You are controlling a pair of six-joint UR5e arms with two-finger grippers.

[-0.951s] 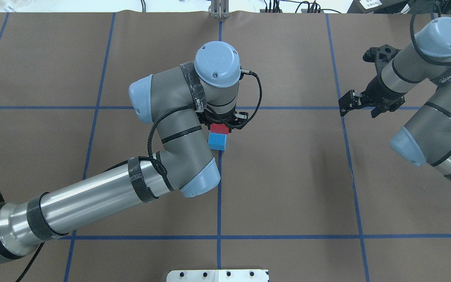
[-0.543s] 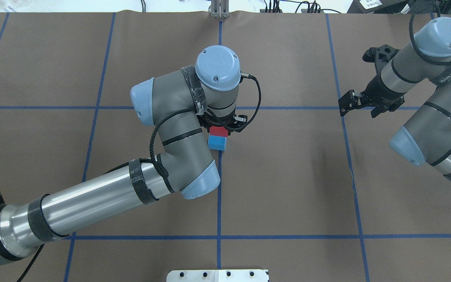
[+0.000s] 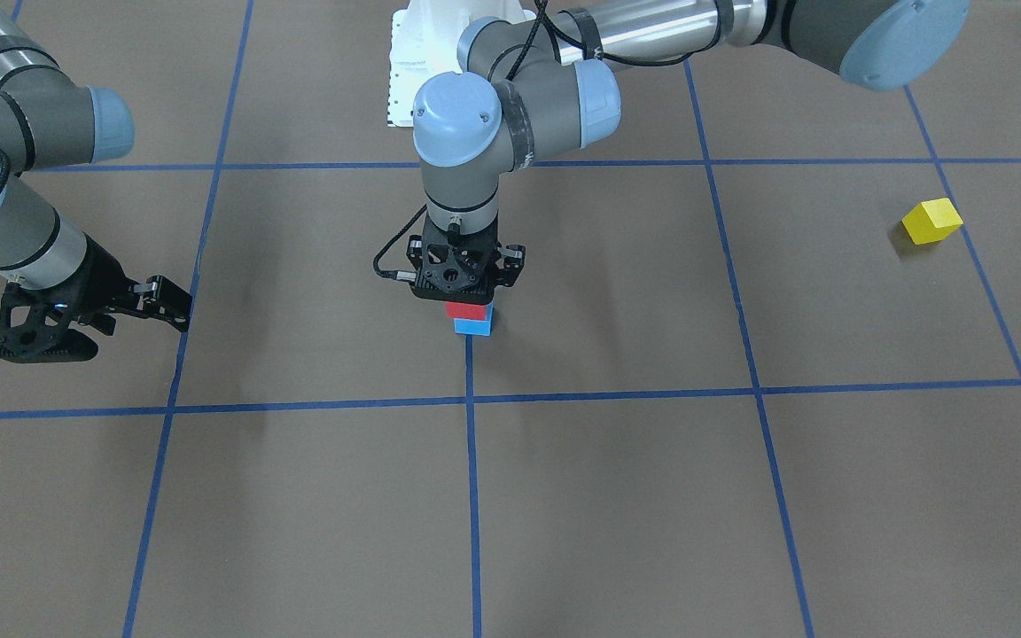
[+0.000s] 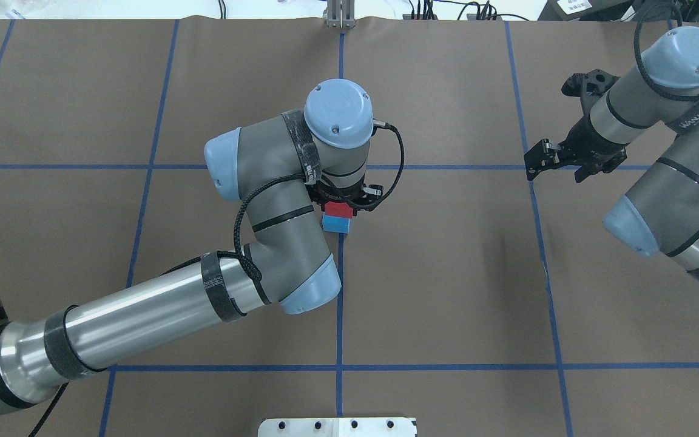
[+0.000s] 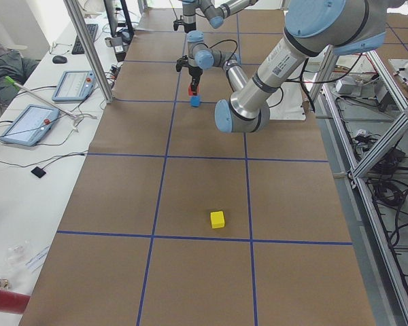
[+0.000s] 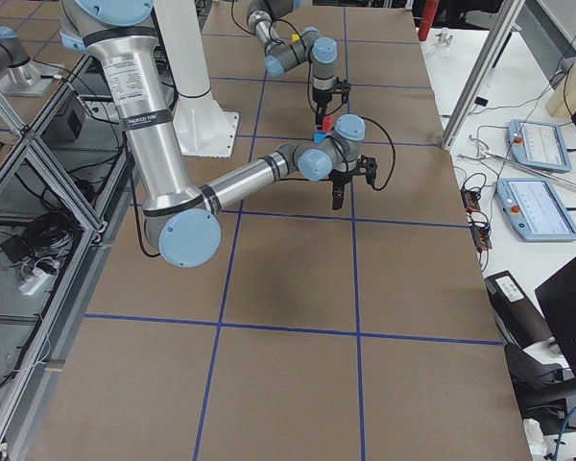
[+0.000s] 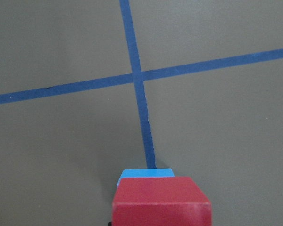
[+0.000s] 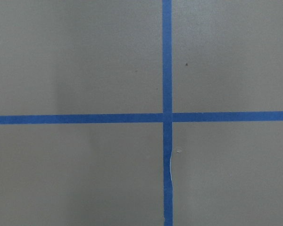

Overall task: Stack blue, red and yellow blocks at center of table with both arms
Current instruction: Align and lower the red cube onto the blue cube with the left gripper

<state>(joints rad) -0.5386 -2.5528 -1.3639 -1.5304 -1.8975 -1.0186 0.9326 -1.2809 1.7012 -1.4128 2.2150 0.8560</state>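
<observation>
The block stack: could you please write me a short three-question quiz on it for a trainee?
1. True or false: the red block is directly above the blue block.
2. Where is the yellow block? A) on the stack B) alone on the table, on the robot's left side C) in a gripper
3. Fill in: the gripper at the red block belongs to the ___ arm.
Key: 1 true; 2 B; 3 left, since the left gripper is the one at the stack.
</observation>
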